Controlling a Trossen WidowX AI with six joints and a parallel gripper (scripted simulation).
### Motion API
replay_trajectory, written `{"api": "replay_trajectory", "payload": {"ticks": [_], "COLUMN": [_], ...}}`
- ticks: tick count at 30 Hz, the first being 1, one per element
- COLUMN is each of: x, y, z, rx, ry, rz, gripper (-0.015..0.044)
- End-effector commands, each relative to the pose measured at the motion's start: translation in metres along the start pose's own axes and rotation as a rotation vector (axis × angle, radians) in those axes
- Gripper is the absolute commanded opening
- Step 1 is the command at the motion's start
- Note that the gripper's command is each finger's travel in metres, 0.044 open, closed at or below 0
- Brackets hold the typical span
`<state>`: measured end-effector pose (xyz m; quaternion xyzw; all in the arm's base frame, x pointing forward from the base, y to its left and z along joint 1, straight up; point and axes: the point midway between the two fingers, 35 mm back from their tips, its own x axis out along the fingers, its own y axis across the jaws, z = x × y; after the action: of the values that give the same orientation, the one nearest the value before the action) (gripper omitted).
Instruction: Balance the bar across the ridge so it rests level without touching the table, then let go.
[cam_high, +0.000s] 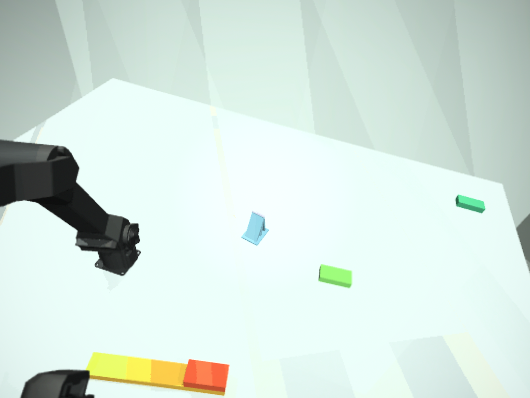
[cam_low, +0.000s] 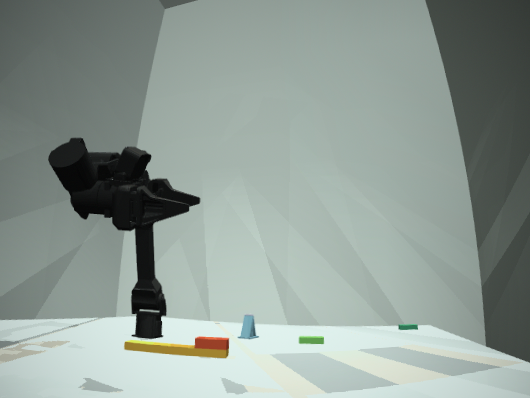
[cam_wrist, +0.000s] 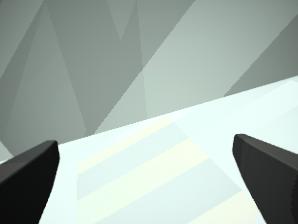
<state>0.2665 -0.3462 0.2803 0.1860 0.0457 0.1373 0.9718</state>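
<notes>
A long yellow-to-orange bar (cam_high: 139, 370) (cam_low: 160, 347) lies flat on the table, with a red block (cam_high: 206, 374) (cam_low: 212, 343) at its right end. A small light-blue ridge (cam_high: 255, 228) (cam_low: 248, 327) stands upright on the table, beyond the bar and to its right, with nothing on top. My gripper (cam_low: 195, 204) (cam_wrist: 147, 146) is open and empty, high above the table. In the top view only a part of it shows at the bottom left corner. The bar and the ridge are out of the wrist view.
A light-green block (cam_high: 335, 276) (cam_low: 311, 340) lies right of the ridge. A dark-green block (cam_high: 470, 204) (cam_low: 408, 327) lies farther right, near the table's edge. The arm's base (cam_high: 118, 261) (cam_low: 149, 325) stands left of the ridge.
</notes>
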Motion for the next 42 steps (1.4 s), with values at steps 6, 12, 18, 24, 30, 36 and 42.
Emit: {"api": "replay_trajectory", "payload": {"ticks": [6,12,18,24,30,36,42], "x": [0.009,0.019,0.027,0.034,0.038,0.041,0.041], "y": [0.003,0.008,0.014,0.02,0.027,0.034,0.042], "z": [-0.01,-0.024,-0.038,-0.053,-0.069,-0.083,-0.098], "rx": [0.151,0.35,0.544,0.733,0.916,1.076,1.233], "ry": [0.057,0.128,0.192,0.249,0.296,0.331,0.354], "rz": [-0.032,-0.086,-0.153,-0.233,-0.326,-0.433,-0.551], "gripper": [0.0315,0.0315,0.0315,0.0315,0.0315,0.0315,0.0315]}}
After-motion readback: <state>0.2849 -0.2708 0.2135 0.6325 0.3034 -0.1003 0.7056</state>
